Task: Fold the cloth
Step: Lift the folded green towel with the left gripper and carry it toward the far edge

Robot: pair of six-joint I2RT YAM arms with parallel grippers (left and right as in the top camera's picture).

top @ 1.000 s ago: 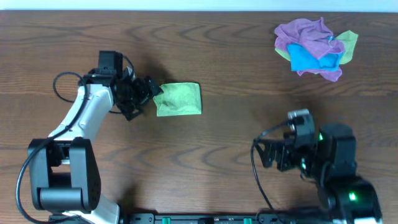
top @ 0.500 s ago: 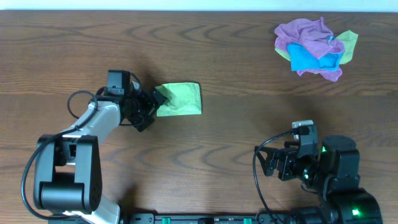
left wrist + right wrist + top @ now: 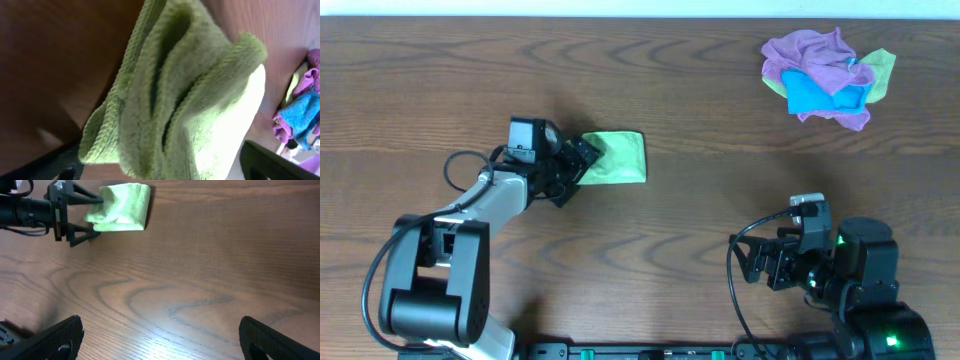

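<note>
The green cloth (image 3: 618,158) lies folded into a small rectangle left of the table's middle. It fills the left wrist view (image 3: 190,95) as stacked layers and shows far off in the right wrist view (image 3: 122,207). My left gripper (image 3: 582,160) is open, its fingers at either side of the cloth's left edge (image 3: 160,167). My right gripper (image 3: 752,262) is open and empty over bare table near the front right (image 3: 160,340).
A heap of purple, blue and yellow-green cloths (image 3: 828,76) lies at the back right. The left arm's body (image 3: 485,205) stretches from the front left toward the cloth. The wood table (image 3: 720,190) lies between the arms.
My left gripper has moved right, up to the green cloth's left edge, and the cloth has shifted slightly right. The right arm drew back a little earlier and now holds still.
</note>
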